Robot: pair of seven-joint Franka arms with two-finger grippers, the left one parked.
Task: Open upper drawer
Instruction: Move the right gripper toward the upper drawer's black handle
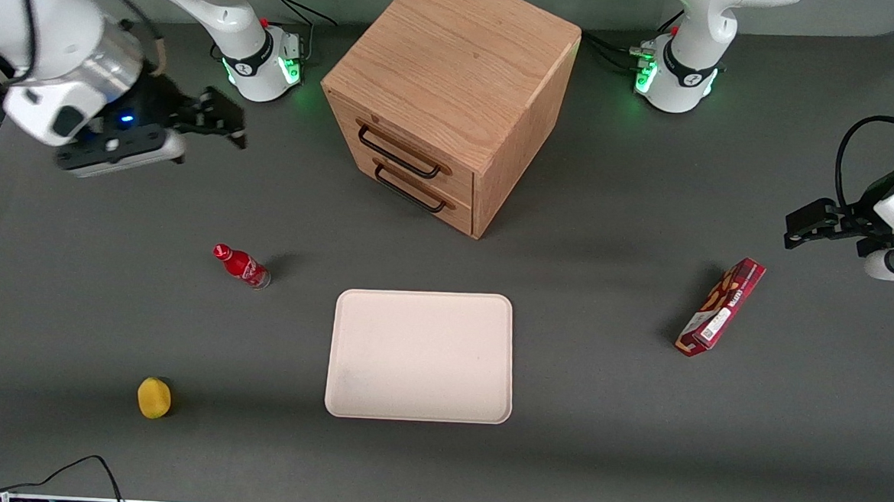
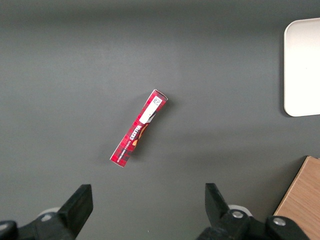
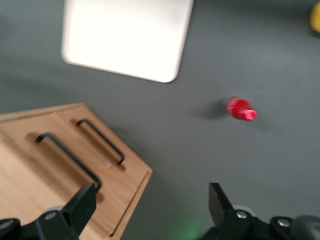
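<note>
Light-oak and shut flush, the upper drawer [image 1: 402, 154] sits topmost in the front of the wooden cube cabinet [image 1: 455, 91], its long black wire handle [image 1: 397, 153] running just above the matching handle of the bottom drawer [image 1: 419, 196]. The two handles lie close together and look alike, so the likeliest slip, as I judge it, is hooking the lower one; in the right wrist view both bars [image 3: 70, 157] appear side by side, and the cabinet front stands skewed to the table edge, so an approach not squared to it could glance off the wire or nudge the whole cabinet instead of sliding the drawer out. A small red bottle [image 1: 242, 265] stands nearer the front camera than the right arm's black two-finger gripper [image 1: 228, 123] and could be clipped on a low sweep. That gripper hangs in the air toward the working arm's end of the table, well apart from the cabinet, fingers spread wide, holding and touching nothing.
</note>
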